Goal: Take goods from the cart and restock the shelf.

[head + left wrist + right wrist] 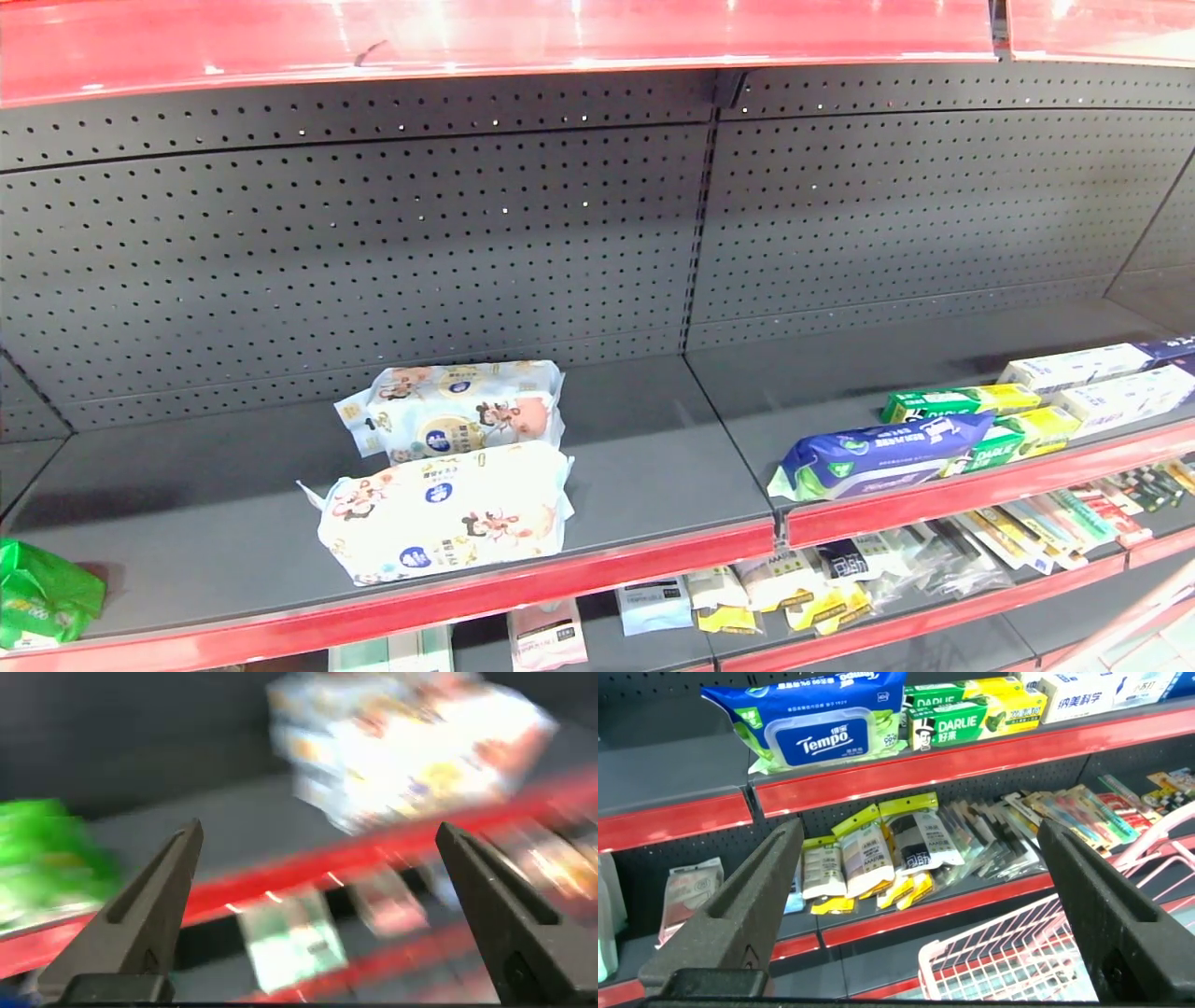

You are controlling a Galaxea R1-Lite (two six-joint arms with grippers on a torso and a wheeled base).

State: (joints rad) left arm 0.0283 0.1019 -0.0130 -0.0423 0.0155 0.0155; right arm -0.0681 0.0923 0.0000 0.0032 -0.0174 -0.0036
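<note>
Down near the robot, a pink wire cart (pixel 1008 957) is seen under the right gripper (pixel 920 821). Its jaws are spread wide and nothing is held. The left gripper (pixel 318 826) is seen in front of the shelf's red edge, jaws spread wide too, with nothing held. Small packets (pixel 766 583) are laid along the lower shelf (pixel 602 653). Up on the grey shelf (pixel 653 467), a green pack (pixel 42 593) is seen at the far left. One white tissue pack (pixel 446 511) is set by the front edge, with another (pixel 457 408) just behind it. To the right lies a blue wipes pack (pixel 878 455), then green boxes (pixel 962 401) and white boxes (pixel 1074 366). Farthest back, a grey wall with holes (pixel 373 243) is seen.
</note>
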